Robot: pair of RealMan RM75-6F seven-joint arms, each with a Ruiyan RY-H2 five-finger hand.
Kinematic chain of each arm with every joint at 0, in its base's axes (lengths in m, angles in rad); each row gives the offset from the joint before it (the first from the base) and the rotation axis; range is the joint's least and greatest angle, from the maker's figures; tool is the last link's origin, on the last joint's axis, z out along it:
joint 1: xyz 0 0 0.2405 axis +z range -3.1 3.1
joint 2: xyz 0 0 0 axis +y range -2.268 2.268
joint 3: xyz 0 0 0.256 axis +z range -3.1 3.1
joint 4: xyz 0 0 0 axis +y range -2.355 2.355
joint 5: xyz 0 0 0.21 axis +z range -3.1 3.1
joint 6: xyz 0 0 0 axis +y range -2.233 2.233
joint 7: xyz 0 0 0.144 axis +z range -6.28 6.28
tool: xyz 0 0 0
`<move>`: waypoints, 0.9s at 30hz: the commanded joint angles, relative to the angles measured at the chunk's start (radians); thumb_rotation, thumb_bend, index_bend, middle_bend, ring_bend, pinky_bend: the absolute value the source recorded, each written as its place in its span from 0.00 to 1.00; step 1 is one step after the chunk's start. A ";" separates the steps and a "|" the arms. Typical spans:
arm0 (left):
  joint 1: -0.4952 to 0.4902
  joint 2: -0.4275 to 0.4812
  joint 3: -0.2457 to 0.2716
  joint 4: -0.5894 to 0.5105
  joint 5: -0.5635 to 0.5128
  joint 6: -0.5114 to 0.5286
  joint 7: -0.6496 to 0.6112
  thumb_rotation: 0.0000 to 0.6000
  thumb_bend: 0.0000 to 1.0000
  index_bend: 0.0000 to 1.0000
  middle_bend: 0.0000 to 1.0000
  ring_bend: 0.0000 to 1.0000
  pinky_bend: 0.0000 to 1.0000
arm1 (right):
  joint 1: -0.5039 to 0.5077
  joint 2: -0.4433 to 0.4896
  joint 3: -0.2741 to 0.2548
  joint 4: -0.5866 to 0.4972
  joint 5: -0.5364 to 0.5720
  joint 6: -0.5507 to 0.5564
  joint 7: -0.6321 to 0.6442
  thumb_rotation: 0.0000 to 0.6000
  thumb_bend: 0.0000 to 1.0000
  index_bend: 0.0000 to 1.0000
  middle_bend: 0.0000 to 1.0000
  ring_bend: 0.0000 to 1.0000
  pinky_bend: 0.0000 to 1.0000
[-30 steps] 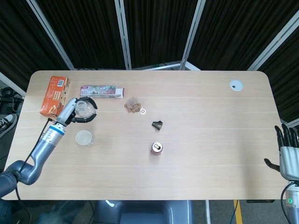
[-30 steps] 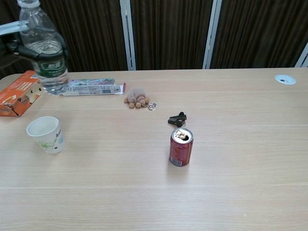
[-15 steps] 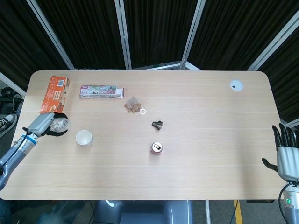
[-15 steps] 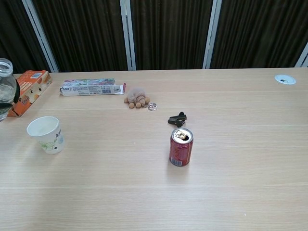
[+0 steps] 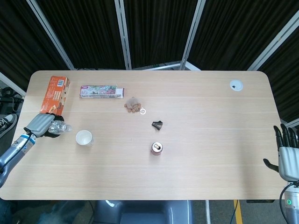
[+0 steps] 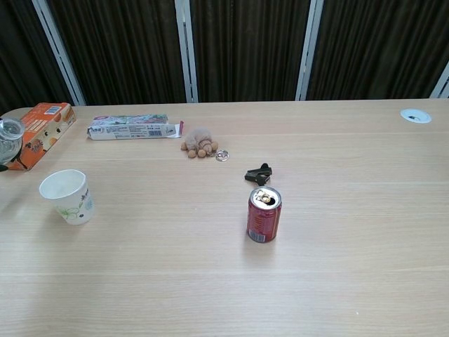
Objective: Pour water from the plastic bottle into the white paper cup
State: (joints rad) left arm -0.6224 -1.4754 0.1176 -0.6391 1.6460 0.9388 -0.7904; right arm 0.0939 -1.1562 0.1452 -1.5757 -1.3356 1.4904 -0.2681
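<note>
The clear plastic bottle (image 5: 59, 127) is held in my left hand (image 5: 40, 124) at the table's left edge. It leans with its neck toward the white paper cup (image 5: 84, 137), with a gap between neck and cup. In the chest view only part of the bottle (image 6: 9, 138) shows at the left border, up and left of the cup (image 6: 67, 196), which stands upright with a leaf print. I see no water stream. My right hand (image 5: 287, 153) hangs off the table's right edge, fingers straight and apart, holding nothing.
An orange box (image 5: 55, 94) lies just behind the left hand. A flat snack packet (image 5: 101, 91), a small plush toy (image 5: 133, 105), a black clip (image 5: 157, 124) and an open red can (image 5: 156, 148) stand toward the table's middle. A white disc (image 5: 236, 85) sits at the far right.
My left hand has carried the bottle from behind the cup out to the left edge and lower, and now tips its neck toward the cup. The right hand has barely moved.
</note>
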 commanded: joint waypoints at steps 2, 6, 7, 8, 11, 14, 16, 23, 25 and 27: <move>-0.001 -0.009 0.005 0.021 -0.005 -0.017 -0.006 1.00 0.41 0.56 0.47 0.37 0.37 | 0.000 -0.001 0.000 0.003 0.004 -0.003 -0.002 1.00 0.00 0.00 0.00 0.00 0.00; -0.009 -0.022 0.015 0.058 0.003 -0.027 0.009 1.00 0.41 0.56 0.47 0.37 0.37 | 0.000 -0.002 -0.001 0.001 0.004 -0.002 -0.004 1.00 0.00 0.00 0.00 0.00 0.00; -0.013 -0.025 0.018 0.067 0.007 -0.031 0.018 1.00 0.40 0.56 0.47 0.37 0.37 | -0.001 -0.002 0.000 0.001 0.005 -0.001 -0.005 1.00 0.00 0.00 0.00 0.00 0.00; -0.015 -0.027 0.020 0.072 0.009 -0.031 0.024 1.00 0.40 0.56 0.46 0.37 0.37 | -0.001 -0.002 0.000 0.001 0.005 -0.001 -0.005 1.00 0.00 0.00 0.00 0.00 0.00; -0.021 -0.034 0.023 0.087 0.015 -0.026 0.060 1.00 0.40 0.56 0.46 0.37 0.37 | -0.001 -0.002 0.002 0.002 0.010 -0.002 -0.005 1.00 0.00 0.00 0.00 0.00 0.00; -0.025 -0.040 0.028 0.095 0.019 -0.027 0.093 1.00 0.40 0.56 0.46 0.37 0.37 | -0.001 -0.002 0.003 0.004 0.011 -0.002 -0.005 1.00 0.00 0.00 0.00 0.00 0.00; -0.028 -0.041 0.029 0.096 0.023 -0.022 0.116 1.00 0.40 0.56 0.46 0.37 0.37 | -0.001 -0.003 0.003 0.004 0.012 -0.002 -0.005 1.00 0.00 0.00 0.00 0.00 0.00; -0.045 -0.045 0.023 0.083 0.019 -0.027 0.206 1.00 0.41 0.56 0.46 0.37 0.37 | -0.001 -0.003 0.005 0.008 0.015 -0.003 0.000 1.00 0.00 0.00 0.00 0.00 0.00; -0.050 -0.047 0.022 0.082 0.020 -0.028 0.231 1.00 0.40 0.56 0.46 0.37 0.37 | -0.001 -0.002 0.006 0.010 0.015 -0.002 0.001 1.00 0.00 0.00 0.00 0.00 0.00; -0.053 -0.048 0.023 0.080 0.021 -0.026 0.251 1.00 0.40 0.56 0.46 0.37 0.37 | -0.001 -0.002 0.006 0.010 0.016 -0.002 0.002 1.00 0.00 0.00 0.00 0.00 0.00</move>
State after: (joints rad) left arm -0.6717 -1.5219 0.1406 -0.5571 1.6662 0.9126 -0.5492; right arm 0.0926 -1.1580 0.1511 -1.5658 -1.3198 1.4885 -0.2661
